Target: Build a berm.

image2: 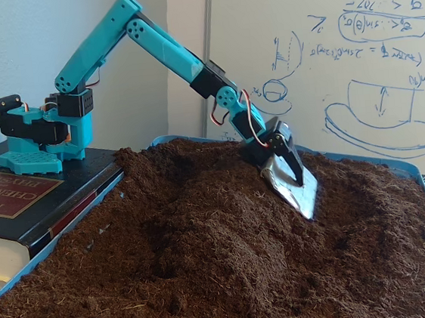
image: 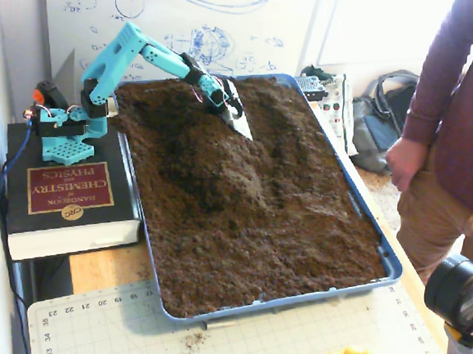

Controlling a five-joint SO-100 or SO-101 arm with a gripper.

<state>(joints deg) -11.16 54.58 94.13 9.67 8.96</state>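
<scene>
Reaching out over the blue tray (image: 364, 205) from its perch on a thick black chemistry handbook (image: 67, 200), the turquoise arm (image2: 156, 46) folds sharply at the elbow and points its gripper (image2: 291, 182) down toward the soil. The tool end carries a flat silvery scoop blade (image: 239, 120), tilted steeply with its tip at or just in the surface; the black gripper jaws are closed on the top of the blade. The berm (image: 221, 163) rises as a broad, crumbly dark brown hump in the back half of the tray, nearer the arm's base than the tray's near edge, and in the low fixed view it shows as a rounded mound (image2: 227, 226) filling the middle of the picture. The blade sits on the far upper flank of this hump, touching the loose soil there. In front of the hump the soil (image: 296, 247) lies lower and flatter out to the near rim. A whiteboard (image2: 338, 54) with blue sketches stands behind the tray. In the high fixed view a person (image: 458, 121) in a maroon top stands at the right, beside the tray, and a whitish cutting mat (image: 240, 341) lies along the tray's near edge.
</scene>
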